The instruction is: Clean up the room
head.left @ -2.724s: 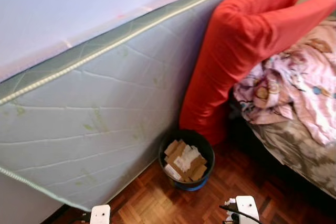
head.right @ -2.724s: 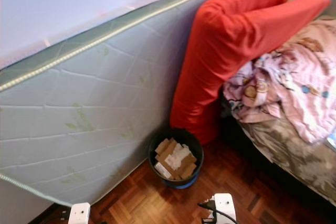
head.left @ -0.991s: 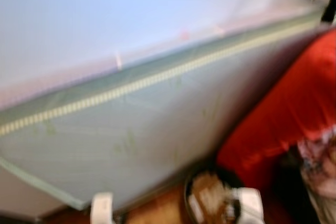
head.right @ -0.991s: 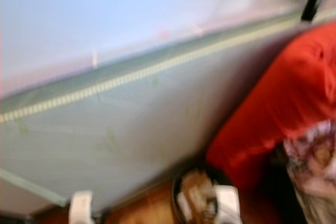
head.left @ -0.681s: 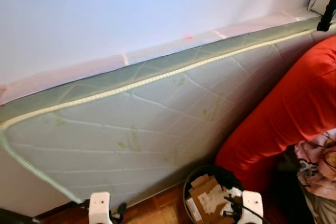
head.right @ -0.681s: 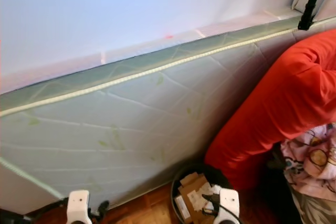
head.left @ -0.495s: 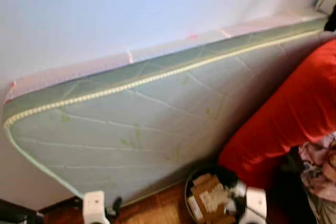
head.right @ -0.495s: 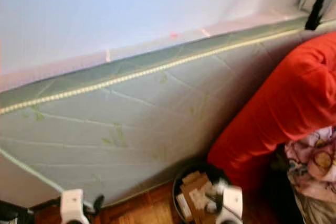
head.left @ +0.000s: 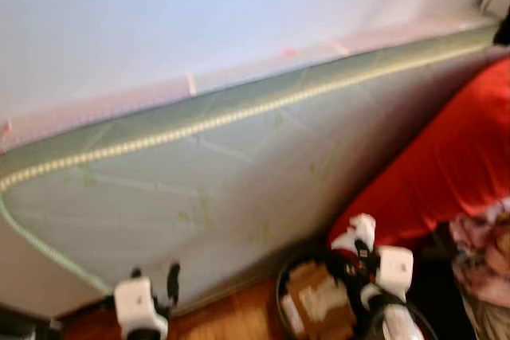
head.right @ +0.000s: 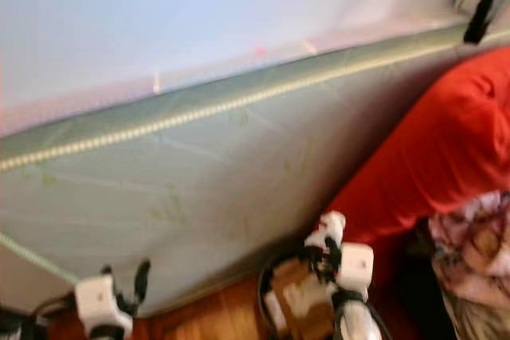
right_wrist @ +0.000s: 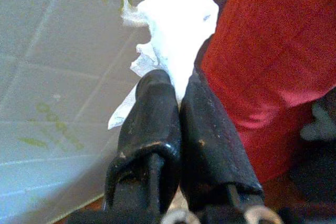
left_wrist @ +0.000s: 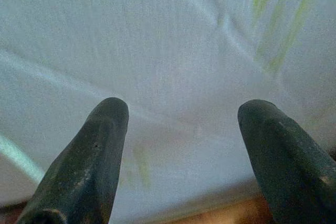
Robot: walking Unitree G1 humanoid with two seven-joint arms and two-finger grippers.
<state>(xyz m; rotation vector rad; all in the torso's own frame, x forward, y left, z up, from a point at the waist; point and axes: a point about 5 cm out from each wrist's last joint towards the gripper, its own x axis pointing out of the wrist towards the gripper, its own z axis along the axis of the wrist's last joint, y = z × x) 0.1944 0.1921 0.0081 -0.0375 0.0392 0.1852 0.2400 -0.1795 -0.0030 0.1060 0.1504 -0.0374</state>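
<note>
right jaws [right_wrist: 177, 90] pinch crumpled white tissue [right_wrist: 176, 30] beside quilted mattress [head.left: 239, 173].

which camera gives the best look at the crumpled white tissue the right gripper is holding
The right wrist view: the crumpled white tissue sits large and sharp, pinched between the right gripper fingers. Both eye views show it as a small blurred white lump above the round black waste bin. The left wrist view faces the pale quilted mattress.

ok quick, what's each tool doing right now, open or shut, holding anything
Left tool: open, empty, facing the mattress.
Right tool: shut on a crumpled white tissue, above the bin.
</note>
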